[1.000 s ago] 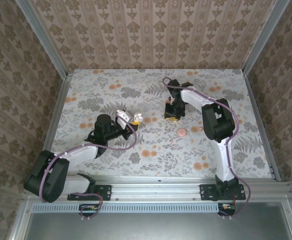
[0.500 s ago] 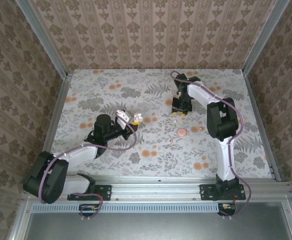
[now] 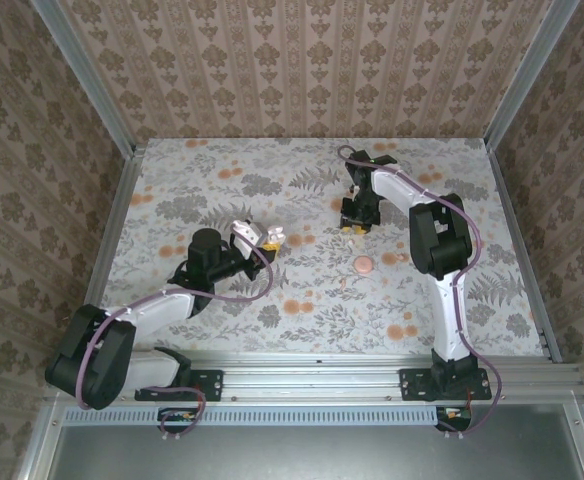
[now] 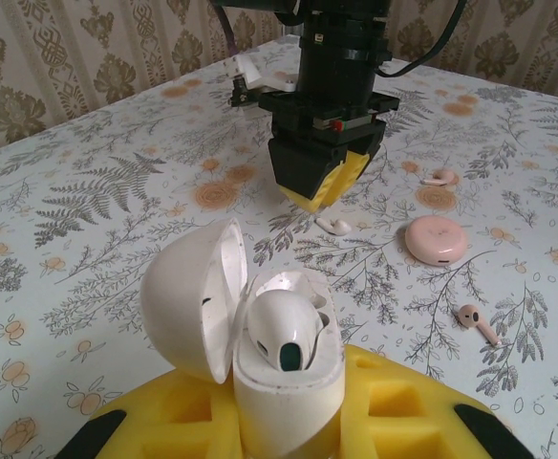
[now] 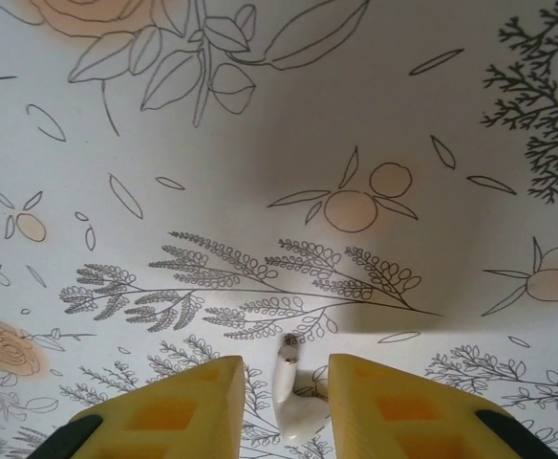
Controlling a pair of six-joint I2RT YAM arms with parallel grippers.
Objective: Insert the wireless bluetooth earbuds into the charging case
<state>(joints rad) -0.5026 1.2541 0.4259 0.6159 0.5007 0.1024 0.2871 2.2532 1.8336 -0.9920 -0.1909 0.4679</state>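
L jaws pinch open white plastic case [image 4: 284, 382]. R jaws spread near tiny white plastic earbud [image 5: 293, 406] on desk [image 5: 260, 143].

Your top cam looks down from above and behind the arm bases, with the whole table [image 3: 172, 190] in frame. The left wrist cam sits low, peering past the charging case [image 4: 284, 382] toward the right gripper [image 4: 322, 186]. The right wrist cam stares straight down, super close. Both wrist cams catch the same white earbud [image 5: 293, 406].
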